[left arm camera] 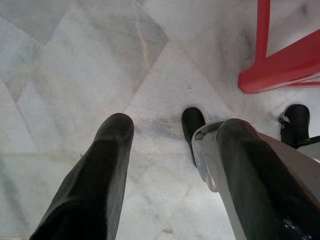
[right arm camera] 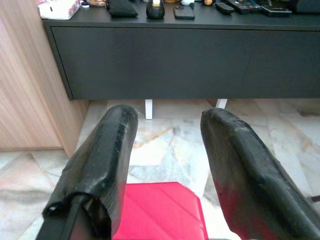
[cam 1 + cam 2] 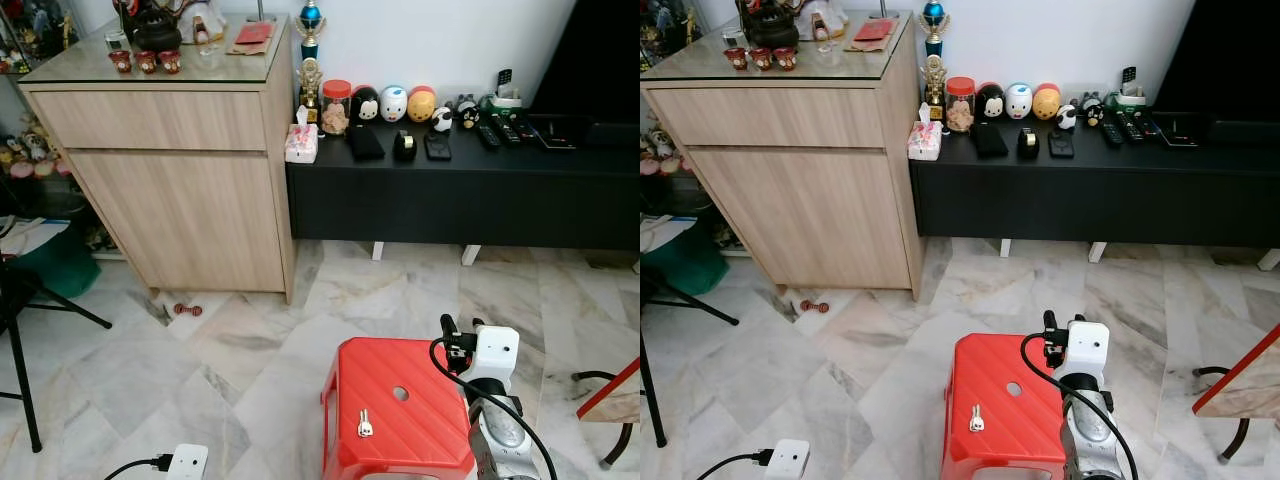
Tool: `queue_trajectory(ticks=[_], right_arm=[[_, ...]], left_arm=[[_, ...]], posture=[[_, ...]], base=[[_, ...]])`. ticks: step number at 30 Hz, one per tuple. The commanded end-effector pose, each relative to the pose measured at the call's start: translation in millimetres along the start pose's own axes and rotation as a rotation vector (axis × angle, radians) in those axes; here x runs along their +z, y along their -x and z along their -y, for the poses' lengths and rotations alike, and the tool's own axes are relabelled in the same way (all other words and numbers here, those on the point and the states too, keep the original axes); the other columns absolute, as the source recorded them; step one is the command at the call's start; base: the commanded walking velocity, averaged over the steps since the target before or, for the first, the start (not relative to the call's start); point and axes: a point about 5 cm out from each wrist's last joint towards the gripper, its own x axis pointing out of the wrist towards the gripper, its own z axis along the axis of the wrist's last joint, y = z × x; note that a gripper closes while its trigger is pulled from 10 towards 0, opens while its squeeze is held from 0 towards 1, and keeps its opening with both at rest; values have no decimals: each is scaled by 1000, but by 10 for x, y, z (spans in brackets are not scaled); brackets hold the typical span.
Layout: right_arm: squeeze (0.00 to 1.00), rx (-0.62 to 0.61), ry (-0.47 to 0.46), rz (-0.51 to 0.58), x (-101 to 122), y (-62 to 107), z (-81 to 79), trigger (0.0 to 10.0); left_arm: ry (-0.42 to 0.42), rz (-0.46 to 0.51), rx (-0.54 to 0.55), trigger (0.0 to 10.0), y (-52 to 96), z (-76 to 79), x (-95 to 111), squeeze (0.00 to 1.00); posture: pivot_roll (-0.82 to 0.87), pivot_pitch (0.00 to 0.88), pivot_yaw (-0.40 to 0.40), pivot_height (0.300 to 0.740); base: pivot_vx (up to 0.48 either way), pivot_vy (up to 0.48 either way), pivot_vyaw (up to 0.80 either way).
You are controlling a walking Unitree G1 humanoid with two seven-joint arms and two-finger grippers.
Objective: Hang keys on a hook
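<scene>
A small bunch of silver keys lies on the top of a red plastic stool, near its front edge and just in front of the round hole in the seat. My right arm reaches over the stool's right side. In the right wrist view my right gripper is open with nothing between its fingers, pointing level over the stool towards the black console. My left gripper hangs low over the marble floor beside a red stool leg, open and holding nothing.
A light wooden cabinet stands at the back left, with a low black console full of small items beside it. Black stand legs are at the left, a white plug and a small red dumbbell on the floor, a table corner at the right.
</scene>
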Motion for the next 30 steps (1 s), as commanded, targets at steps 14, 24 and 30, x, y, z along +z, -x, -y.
queue_trajectory(ticks=[14,24,30], right_arm=[[0,4,13,-35,9,-47,6,10000],[0,13,23,-66,-1,-72,-3,10000],[0,23,21,-74,-9,-73,-18,10000]], left_arm=[[1,-17,-1,10000,-2,41,-24,0],[4,-17,-1,10000,0,38,-31,0],[4,-19,0,10000,1,39,-39,0]], posture=[[6,0,-40,740],[7,0,-41,710],[6,0,-41,675]], base=[[0,0,0],[0,0,0],[0,0,0]])
